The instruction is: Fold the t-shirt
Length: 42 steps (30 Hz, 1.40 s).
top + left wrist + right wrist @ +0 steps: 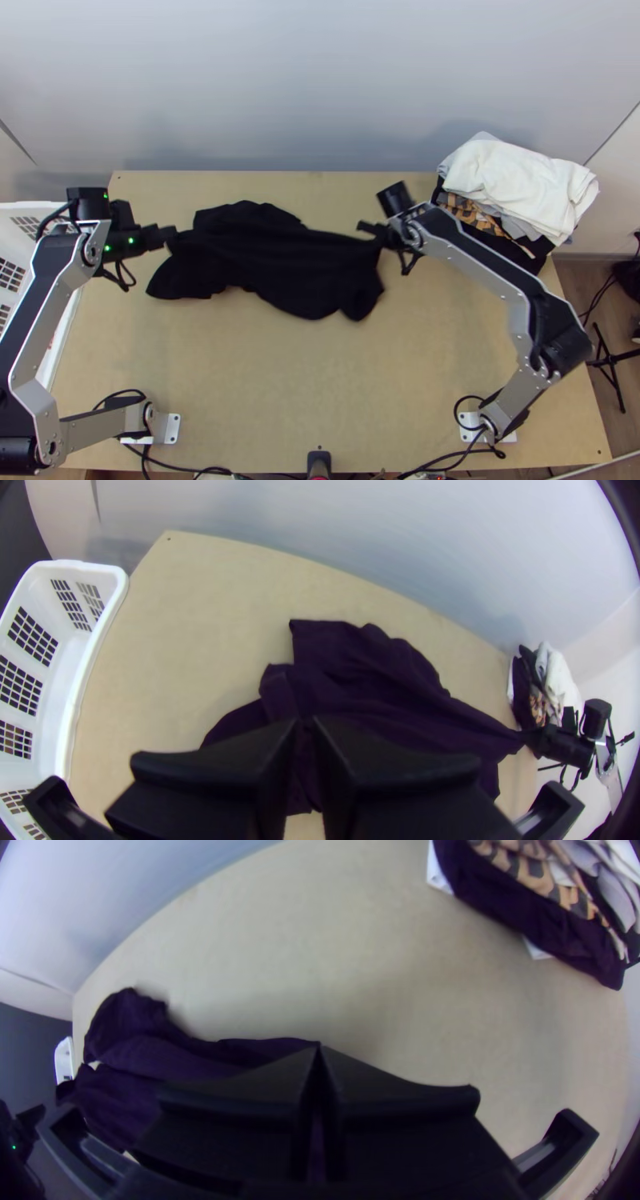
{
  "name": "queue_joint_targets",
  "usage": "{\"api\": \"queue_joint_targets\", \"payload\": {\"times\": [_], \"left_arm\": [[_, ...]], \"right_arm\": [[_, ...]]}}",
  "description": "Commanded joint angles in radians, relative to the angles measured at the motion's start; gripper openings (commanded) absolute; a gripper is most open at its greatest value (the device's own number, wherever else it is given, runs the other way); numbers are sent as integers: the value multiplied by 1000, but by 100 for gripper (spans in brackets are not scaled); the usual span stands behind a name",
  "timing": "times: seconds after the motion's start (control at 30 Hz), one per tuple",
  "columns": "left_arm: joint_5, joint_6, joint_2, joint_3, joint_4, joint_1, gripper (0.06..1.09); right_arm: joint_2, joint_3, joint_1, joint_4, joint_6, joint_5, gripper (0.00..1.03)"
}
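The black t-shirt (280, 256) lies bunched and stretched sideways across the table's upper middle, with uneven lower folds. At its left end my left gripper (171, 235) is nearly shut above its fabric. My right gripper (374, 232) is shut on the shirt's upper right corner. In the left wrist view, the left gripper (305, 724) has its fingers nearly together over the dark shirt (373, 687), with cloth below seen through the narrow gap. The right wrist view has the right gripper (319, 1052) pinching the edge of the shirt (167, 1057), which runs off toward the left arm.
A pile of clothes (520, 188), white on top, sits at the table's back right corner. The white basket (83, 673) with grid openings stands along the left edge. Bare wooden tabletop (320, 376) lies in front of the shirt, between the arm bases.
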Motion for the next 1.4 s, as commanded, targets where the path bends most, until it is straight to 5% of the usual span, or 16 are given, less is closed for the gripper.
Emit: {"api": "queue_joint_targets", "payload": {"times": [0.0,0.17,0.3,0.43,0.57,0.7,0.77,1.03,1.2,1.27,1.37], "left_arm": [[0,-114,19,81,42,-46,9],[2,-139,18,127,41,-101,9],[2,-137,16,135,24,-112,10],[2,-118,5,126,9,-106,22],[2,-99,-5,110,7,-103,22],[2,-88,-1,112,7,-101,22],[2,-87,4,110,9,-98,22],[0,-87,13,107,10,-91,22],[0,-78,11,104,7,-75,22],[0,-78,13,100,7,-69,22],[0,-78,11,93,7,-71,22]], "right_arm": [[-99,36,-64,7,-8,133,3],[-203,31,-52,71,-19,162,3],[-246,25,39,157,-111,167,3],[-268,25,180,203,-179,163,3],[-278,-41,327,203,-175,-97,3],[-223,-76,418,143,-31,-395,3],[-189,-105,476,120,-27,-496,3],[-13,-207,519,197,-140,-447,3],[-117,-213,511,300,-248,-226,3],[-166,-210,498,313,-300,-220,4],[-241,-199,462,313,-369,-220,31]]}}
